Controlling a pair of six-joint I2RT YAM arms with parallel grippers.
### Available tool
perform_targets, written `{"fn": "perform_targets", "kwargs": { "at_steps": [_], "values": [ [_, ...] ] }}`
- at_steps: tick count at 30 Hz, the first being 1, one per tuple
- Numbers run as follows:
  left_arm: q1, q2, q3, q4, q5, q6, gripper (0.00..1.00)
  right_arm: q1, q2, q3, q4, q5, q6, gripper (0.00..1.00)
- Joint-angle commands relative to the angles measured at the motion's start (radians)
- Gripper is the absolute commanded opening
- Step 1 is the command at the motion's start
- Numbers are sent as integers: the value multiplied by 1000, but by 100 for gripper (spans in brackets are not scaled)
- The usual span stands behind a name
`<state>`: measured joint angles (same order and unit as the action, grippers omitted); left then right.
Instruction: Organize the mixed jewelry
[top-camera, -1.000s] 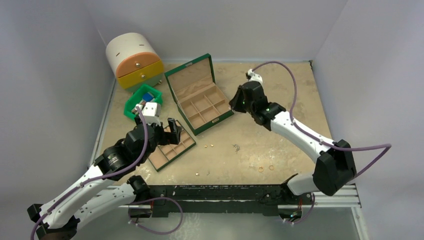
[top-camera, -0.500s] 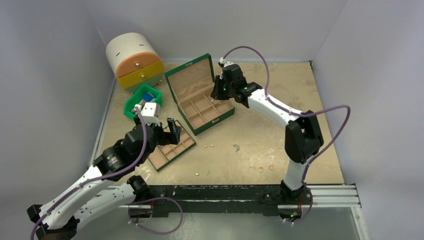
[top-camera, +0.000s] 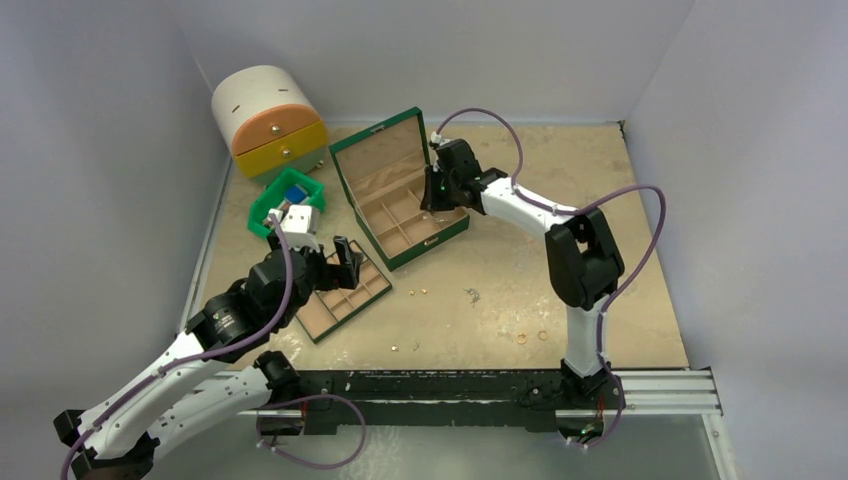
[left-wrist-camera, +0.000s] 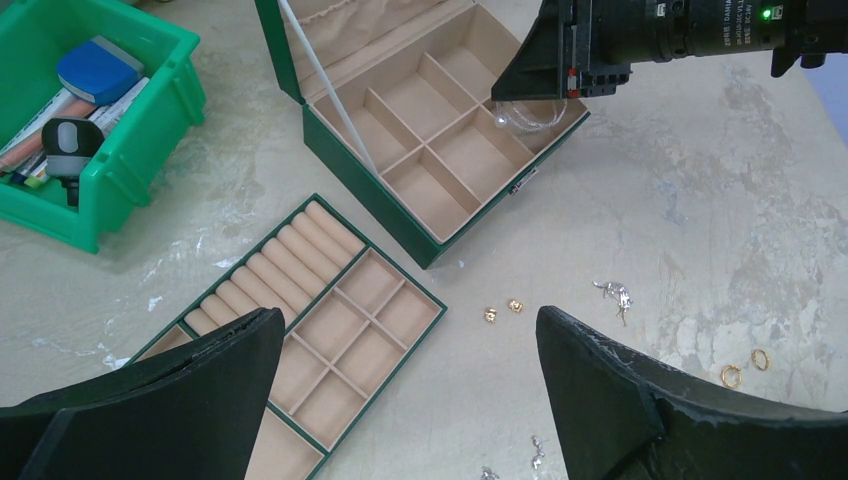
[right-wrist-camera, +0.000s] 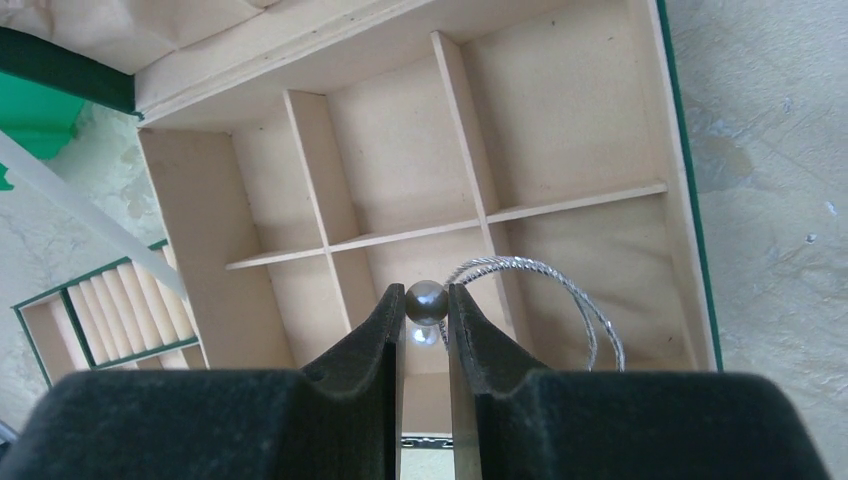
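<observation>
Though thin, twisted silver hoop, grey-beaded.

The drawer unit stands at the table's rear left corner, with the bin just before it and the open jewelry box to the bin's right. The divided tray lies before both, with loose jewelry scattered on the table to its right.

We see the right arm stretched out, jaws over the open green jewelry box. Left arm holds its jaws spread above the green tray. Gold rings, gold studs and a silver charm lie loose on the surface.
</observation>
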<state>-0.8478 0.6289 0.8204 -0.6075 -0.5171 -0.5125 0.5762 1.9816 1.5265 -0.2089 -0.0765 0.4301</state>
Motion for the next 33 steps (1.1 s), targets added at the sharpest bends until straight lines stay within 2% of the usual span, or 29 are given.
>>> {"fn": "perform_targets", "kwargs": {
  "at_steps": [1,19,33],
  "values": [
    [-4,-2,3,38,-12,3,97,-24,0,54,29,-35,-24,0],
    [-5,4,3,35,-21,0,97,-84,60,18,80,-87,-3,0],
    [-5,7,3,34,-26,-1,97,-109,75,-22,101,-42,16,0]
  ]
}}
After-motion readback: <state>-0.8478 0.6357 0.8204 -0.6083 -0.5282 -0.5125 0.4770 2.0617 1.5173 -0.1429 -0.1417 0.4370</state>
